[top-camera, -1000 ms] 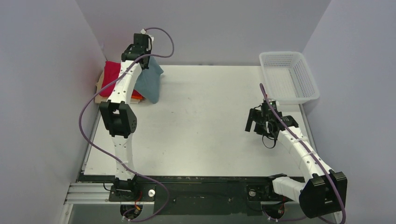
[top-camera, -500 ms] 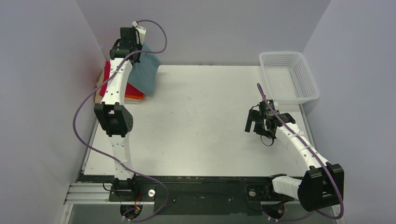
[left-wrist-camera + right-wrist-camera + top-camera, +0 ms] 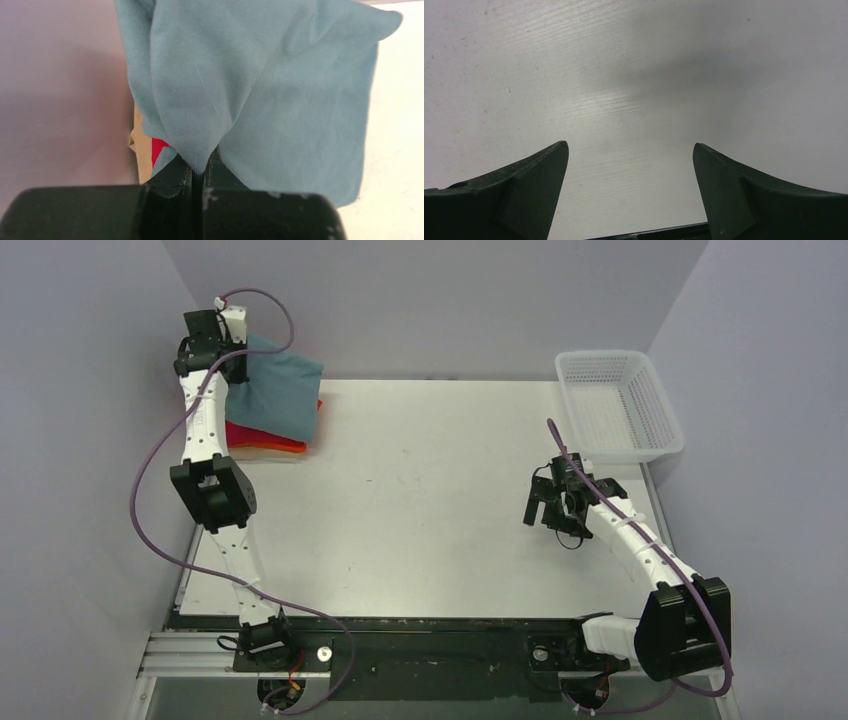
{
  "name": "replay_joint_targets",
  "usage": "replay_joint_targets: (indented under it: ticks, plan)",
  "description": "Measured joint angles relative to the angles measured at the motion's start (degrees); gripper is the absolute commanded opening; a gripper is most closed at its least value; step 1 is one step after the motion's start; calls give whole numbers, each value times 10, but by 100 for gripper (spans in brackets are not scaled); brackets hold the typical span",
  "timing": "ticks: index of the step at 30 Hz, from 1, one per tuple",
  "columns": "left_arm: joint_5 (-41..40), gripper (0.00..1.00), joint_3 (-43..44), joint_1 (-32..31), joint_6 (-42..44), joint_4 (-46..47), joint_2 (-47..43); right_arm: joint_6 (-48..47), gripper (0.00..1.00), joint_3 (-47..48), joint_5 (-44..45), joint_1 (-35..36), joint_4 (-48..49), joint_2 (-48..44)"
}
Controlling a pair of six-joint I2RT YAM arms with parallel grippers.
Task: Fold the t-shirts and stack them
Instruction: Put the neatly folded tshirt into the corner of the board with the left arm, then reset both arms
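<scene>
White table (image 3: pixel 430 510): L fingers (image 3: pixel 173 174) clamp 1 teal tee (image 3: pixel 282 392) atop 3 folded tees (image 3: pixel 262 435); R fingers (image 3: pixel 526 187) apart.

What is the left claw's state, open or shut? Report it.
Shut on the teal t-shirt: the left claw pinches a fold of the cloth, its jaws nearly touching.

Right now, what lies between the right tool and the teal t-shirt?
Only bare white table lies between the right tool and the teal t-shirt; the top external view shows it.
</scene>
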Motion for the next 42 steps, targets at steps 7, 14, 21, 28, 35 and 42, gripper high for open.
replay_joint_targets:
  ticks: [7,14,21,28,35,42]
  plan:
    - [59,0,13,45,-11,39,90,29,89,0,-5,2,-8,23]
    - [34,8,14,57,-30,72,123,44,89,18,-1,13,-23,34]
    - [8,79,14,66,-63,88,124,53,89,26,3,25,-27,37]
    - [-70,86,-6,71,-123,113,90,57,95,26,13,28,-33,6]
    - [-26,88,-76,70,-252,75,-84,87,97,12,55,28,-31,-106]
    - [24,89,-601,-28,-413,185,-545,123,98,-84,80,28,8,-225]
